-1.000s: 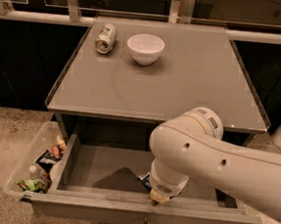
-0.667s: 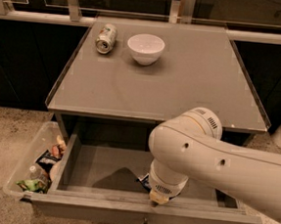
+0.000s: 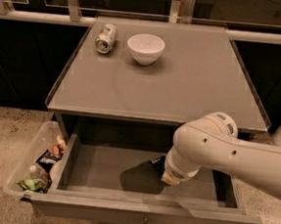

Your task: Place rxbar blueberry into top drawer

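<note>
While your gripper [image 3: 159, 164] is hanging low inside the open, wide, shallow grey top drawer [image 3: 100, 174], you're likely nearing release; rxbar blueberry hidden, grip impossible to tell.

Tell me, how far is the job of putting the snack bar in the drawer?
Done: the drawer is open. In hand: the gripper is down inside it, near the floor, mostly hidden behind the arm. Left: no bar lies free in view, so letting go and pulling out probably remain.
</note>
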Available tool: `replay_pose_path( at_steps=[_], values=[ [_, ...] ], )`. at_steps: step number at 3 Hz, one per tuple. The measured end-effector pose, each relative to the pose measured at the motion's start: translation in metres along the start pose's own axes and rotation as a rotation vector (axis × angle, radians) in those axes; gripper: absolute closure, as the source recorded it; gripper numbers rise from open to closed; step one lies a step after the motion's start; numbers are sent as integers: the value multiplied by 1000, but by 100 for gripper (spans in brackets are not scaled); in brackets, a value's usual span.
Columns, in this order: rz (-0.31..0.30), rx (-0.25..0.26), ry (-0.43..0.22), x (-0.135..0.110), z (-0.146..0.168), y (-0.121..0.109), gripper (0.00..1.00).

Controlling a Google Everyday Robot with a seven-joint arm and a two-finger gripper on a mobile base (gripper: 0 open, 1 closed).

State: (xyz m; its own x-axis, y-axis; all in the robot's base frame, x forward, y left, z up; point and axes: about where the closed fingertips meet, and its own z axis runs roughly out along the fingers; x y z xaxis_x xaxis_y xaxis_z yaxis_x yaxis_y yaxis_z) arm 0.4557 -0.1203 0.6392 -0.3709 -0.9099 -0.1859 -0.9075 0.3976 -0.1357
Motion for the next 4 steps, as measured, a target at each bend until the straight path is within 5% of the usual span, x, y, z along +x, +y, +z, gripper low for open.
replay_pose_path(
  at_steps=[3, 4],
  values=[
    [51, 0, 44, 21, 24, -1, 100],
    [51, 1, 44, 21, 24, -1, 81]
  ],
)
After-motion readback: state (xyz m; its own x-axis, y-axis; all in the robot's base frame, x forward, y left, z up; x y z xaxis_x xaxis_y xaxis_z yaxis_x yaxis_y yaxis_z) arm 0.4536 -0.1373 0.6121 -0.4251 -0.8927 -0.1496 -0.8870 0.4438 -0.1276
